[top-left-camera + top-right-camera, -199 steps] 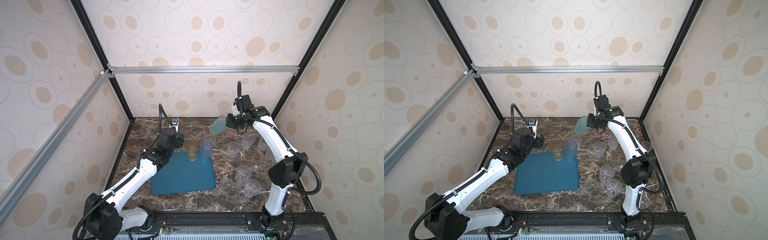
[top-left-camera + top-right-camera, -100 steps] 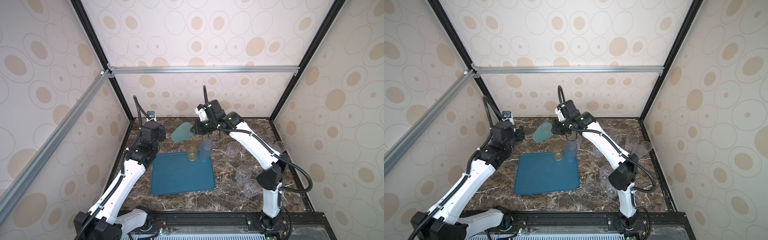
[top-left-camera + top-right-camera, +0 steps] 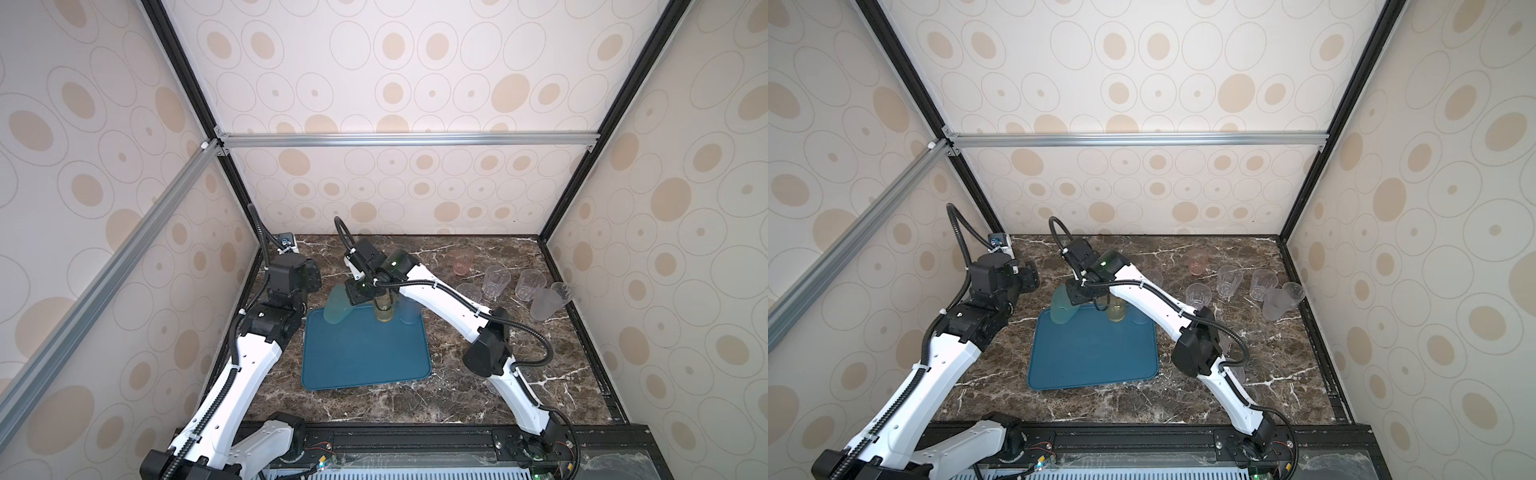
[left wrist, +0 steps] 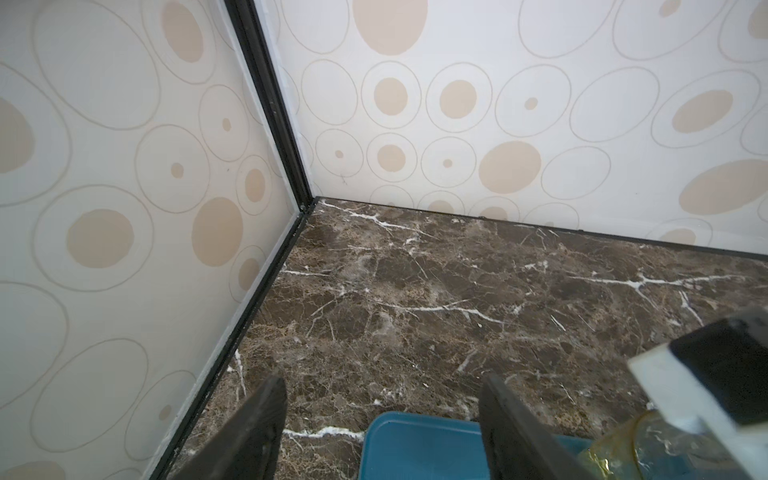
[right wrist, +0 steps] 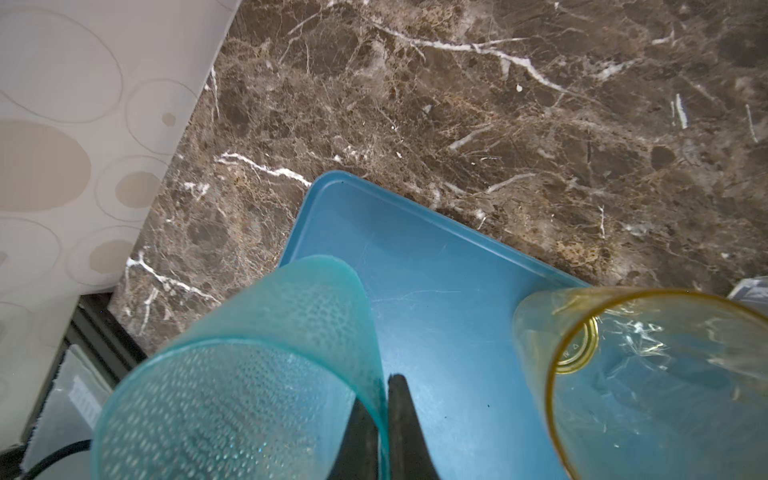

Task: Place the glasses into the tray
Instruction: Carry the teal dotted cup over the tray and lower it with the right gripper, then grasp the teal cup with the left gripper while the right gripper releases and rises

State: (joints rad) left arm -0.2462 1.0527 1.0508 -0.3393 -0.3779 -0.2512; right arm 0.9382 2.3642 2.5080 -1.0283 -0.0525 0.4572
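The teal-blue tray (image 3: 365, 353) (image 3: 1096, 353) lies mid-table. My right gripper (image 3: 353, 297) (image 3: 1077, 295) (image 5: 384, 399) is shut on the rim wall of a teal-green glass (image 3: 336, 307) (image 3: 1061, 309) (image 5: 257, 374), which hangs tilted over the tray's far left corner. A yellow glass (image 3: 384, 311) (image 5: 648, 374) and a grey-blue glass (image 3: 409, 311) (image 3: 1140, 318) stand at the tray's far edge. My left gripper (image 3: 309, 276) (image 4: 382, 382) is open and empty, just beyond the tray's far left corner (image 4: 415, 449).
A pink glass (image 3: 462, 262) and several clear glasses (image 3: 496, 280) stand on the marble at the back right, with a taller frosted one (image 3: 544, 307) by the right wall. The right arm partly hides more glasses at the front right. Walls close in on three sides.
My right arm has swung left from the back right and come down over the tray's far left corner, carrying the teal-green glass. My left arm has drawn back toward the left wall.
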